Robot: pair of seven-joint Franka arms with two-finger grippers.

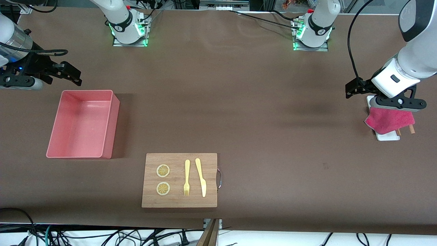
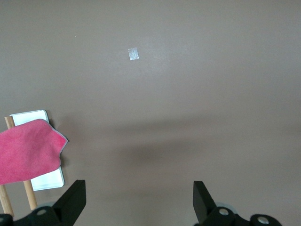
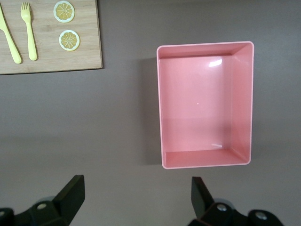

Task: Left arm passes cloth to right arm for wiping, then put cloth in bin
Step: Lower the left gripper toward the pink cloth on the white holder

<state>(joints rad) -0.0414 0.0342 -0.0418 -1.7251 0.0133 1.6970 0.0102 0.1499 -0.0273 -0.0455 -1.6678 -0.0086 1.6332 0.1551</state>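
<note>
Front view: left tool (image 1: pixel 355 89), fingers apart, hovers beside the cloth (image 1: pixel 390 120) draped over a white tray (image 1: pixel 388 136); a grab may drag it. Right tool (image 1: pixel 70 73), also spread, waits near the bin (image 1: pixel 82 124).

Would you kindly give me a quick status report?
Both grippers open: left gripper by cloth, right gripper by bin. Cloth on white tray, untouched. Nothing obstructing.

You see the pink bin (image 3: pixel 205 104) on the brown table (image 3: pixel 122 122), the right gripper's (image 3: pixel 136 197) fingers spread, a wooden board (image 3: pixel 49 44) near the bin's corner.
</note>
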